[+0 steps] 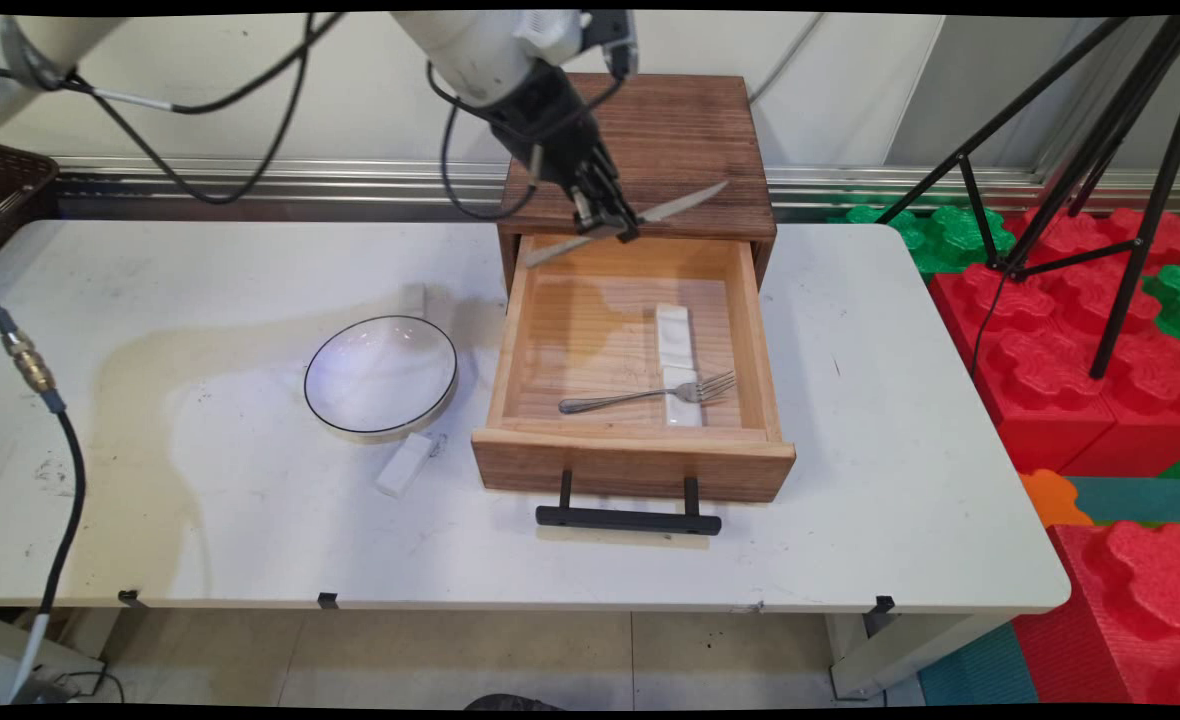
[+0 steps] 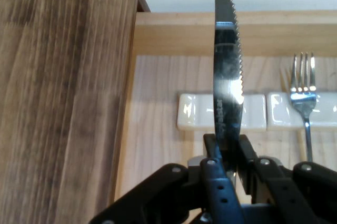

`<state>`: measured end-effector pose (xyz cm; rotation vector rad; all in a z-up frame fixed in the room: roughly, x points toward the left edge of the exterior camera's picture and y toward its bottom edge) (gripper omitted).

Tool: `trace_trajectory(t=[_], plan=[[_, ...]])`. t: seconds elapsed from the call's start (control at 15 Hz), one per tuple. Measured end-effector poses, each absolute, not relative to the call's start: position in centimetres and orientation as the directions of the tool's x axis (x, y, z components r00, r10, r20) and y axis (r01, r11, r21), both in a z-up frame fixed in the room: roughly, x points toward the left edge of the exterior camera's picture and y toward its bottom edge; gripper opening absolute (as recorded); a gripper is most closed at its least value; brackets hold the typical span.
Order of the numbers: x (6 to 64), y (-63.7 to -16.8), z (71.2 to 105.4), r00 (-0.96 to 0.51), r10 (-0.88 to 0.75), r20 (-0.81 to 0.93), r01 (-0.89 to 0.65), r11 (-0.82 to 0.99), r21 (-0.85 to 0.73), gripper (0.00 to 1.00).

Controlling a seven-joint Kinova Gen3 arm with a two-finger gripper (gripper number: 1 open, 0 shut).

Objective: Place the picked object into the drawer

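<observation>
Knife handle hidden by claw

Serrated steel knife, pinched mid-length, tilted above the open drawer.

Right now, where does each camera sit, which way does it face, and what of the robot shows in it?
Main view: fixed above the table's near side, looking down across the white table toward the wall; shows the arm's end with the gripper shut on a knife over the open drawer's back.
Hand view: on the hand, looking along the gripper down into the drawer; linkage and fingers show.
Shared: knife, fork, white cutlery rest, wooden cabinet top.
</observation>
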<state>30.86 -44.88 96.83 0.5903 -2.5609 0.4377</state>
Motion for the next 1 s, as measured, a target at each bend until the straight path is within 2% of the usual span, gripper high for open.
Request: trace_trajectory(t=[1.0], plan=[[29.3,-48.8,87.5,-0.798,-0.316,0.513,-0.439,0.888,-0.136,0.0]])
